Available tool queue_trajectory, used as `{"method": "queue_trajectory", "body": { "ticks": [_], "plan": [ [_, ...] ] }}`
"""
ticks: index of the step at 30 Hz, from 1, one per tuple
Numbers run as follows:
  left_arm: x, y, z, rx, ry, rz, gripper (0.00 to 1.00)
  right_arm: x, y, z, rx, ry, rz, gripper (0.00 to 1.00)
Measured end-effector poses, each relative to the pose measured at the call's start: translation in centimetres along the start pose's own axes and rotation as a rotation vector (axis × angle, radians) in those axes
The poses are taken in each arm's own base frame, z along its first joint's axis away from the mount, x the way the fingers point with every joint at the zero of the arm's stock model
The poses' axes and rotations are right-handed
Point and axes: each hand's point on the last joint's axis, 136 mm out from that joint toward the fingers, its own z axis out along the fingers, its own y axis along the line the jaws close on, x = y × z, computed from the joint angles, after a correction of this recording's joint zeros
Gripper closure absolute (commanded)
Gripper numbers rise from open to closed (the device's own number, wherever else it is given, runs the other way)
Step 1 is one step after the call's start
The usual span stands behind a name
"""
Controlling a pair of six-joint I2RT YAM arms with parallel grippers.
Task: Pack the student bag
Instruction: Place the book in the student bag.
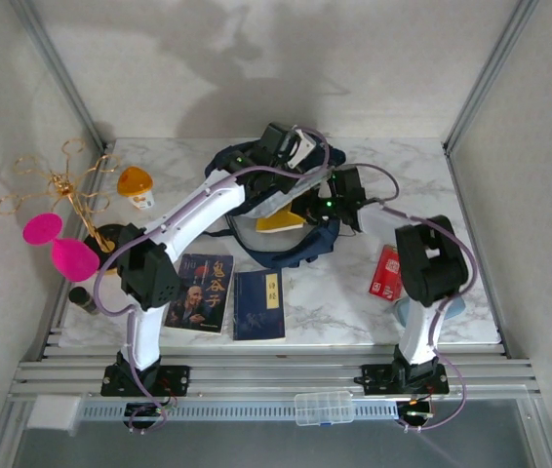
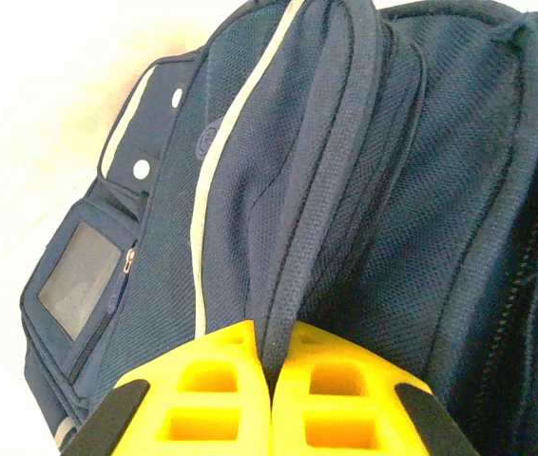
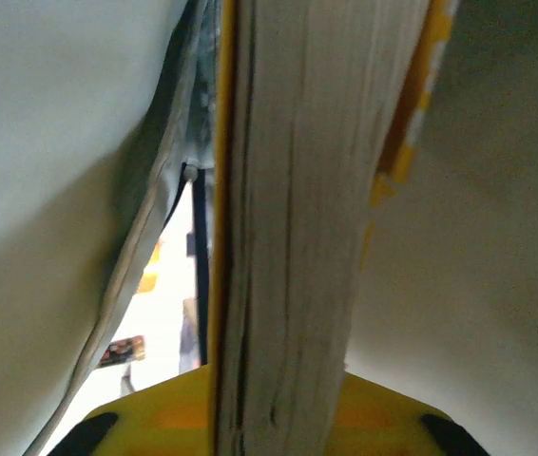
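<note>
Right now I am on the step of sliding a book into the bag [image 1: 291,255], which lies open in the middle of the surface [image 1: 354,292], toward its far side. My left end effector [image 2: 271,347] is pressed together on a fold of the bag's navy rim and holds it up, so the mouth gapes. My right end effector [image 3: 278,413] pinches the yellow book [image 3: 297,190] by one edge, its pages showing between the covers, with pale lining on both sides of it. From above, a yellow corner shows in the mouth just left of that end effector.

I judge the book to be partway in. The next move calls for pushing it deeper and straight along the lining so no corner catches the rim, then spreading the fingers and backing out. Two more books [image 1: 232,297] wait on the near surface.

My left arm [image 1: 198,210] stretches from the near left across to the bag's far rim. My right arm [image 1: 432,258] is folded, elbow high at the near right, forearm reaching left toward the mouth.
</note>
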Motion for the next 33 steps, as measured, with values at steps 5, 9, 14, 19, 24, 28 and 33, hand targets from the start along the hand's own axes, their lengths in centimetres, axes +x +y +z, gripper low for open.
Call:
{"method": "queue_trajectory", "body": {
  "ticks": [5, 9, 14, 19, 24, 28, 33],
  "plan": [
    [-0.1, 1.1, 0.1, 0.006, -0.009, -0.046, 1.00, -2.8, -2.0, 2.4, 0.065, -0.005, -0.078, 0.50],
    [0.0, 1.5, 0.2, 0.005, -0.008, -0.059, 1.00, -4.0, -4.0, 1.6, 0.172, -0.045, -0.087, 0.38],
    [0.0, 1.4, 0.2, 0.007, -0.009, -0.059, 1.00, -2.3, -5.5, -1.9, 0.323, -0.107, -0.066, 0.42],
    [-0.1, 1.1, 0.2, 0.028, -0.013, -0.059, 1.00, 0.5, -4.0, -3.9, 0.373, -0.134, -0.083, 0.62],
    [0.0, 0.9, 0.2, 0.039, -0.013, -0.066, 1.00, 3.9, -3.6, -0.6, 0.380, -0.064, -0.102, 0.85],
    [0.0, 0.9, 0.2, 0.039, -0.013, -0.069, 1.00, 4.7, -6.2, 1.3, 0.426, -0.044, -0.083, 0.95],
    [0.0, 0.9, 0.2, 0.038, -0.013, -0.070, 1.00, 1.9, -6.3, 1.4, 0.446, -0.157, -0.118, 0.97]
  ]
}}
